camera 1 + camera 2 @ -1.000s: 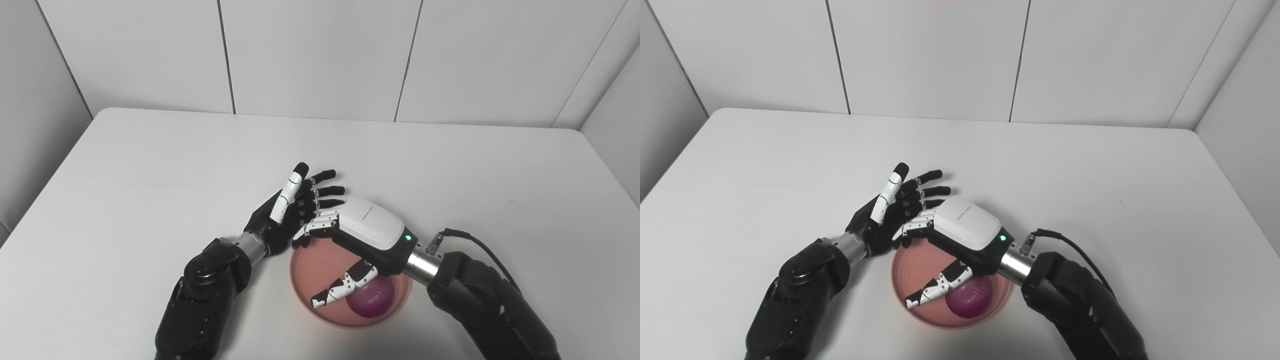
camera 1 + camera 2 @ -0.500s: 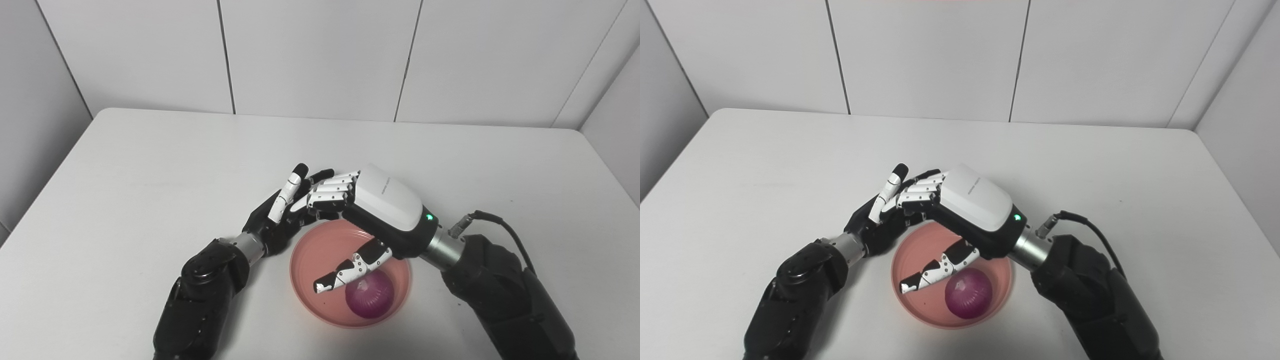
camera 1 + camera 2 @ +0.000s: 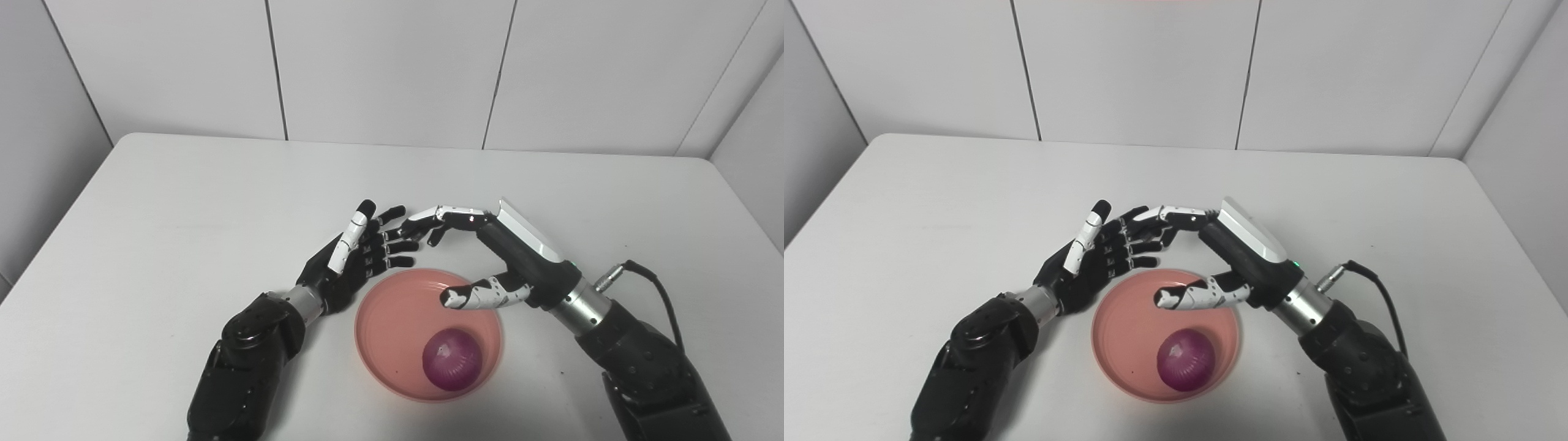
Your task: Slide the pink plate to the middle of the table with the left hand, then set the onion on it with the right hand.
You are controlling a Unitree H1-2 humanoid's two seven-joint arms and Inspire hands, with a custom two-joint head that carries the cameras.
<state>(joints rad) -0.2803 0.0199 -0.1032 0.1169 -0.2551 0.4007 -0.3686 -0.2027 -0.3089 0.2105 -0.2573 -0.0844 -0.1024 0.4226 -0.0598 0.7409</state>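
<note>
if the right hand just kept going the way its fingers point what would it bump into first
Most likely the left hand. The right hand points leftward, its fingertips right beside the left hand's fingers in both views. Whether they already touch, or pass slightly above, is unclear. The onion lies well clear.

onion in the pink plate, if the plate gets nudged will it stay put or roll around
The onion is round and smooth-skinned, so it would probably roll. It lies loose near the front of the pink plate, neither hand touching it. The plate's raised rim should likely keep it inside during a gentle push.
</note>
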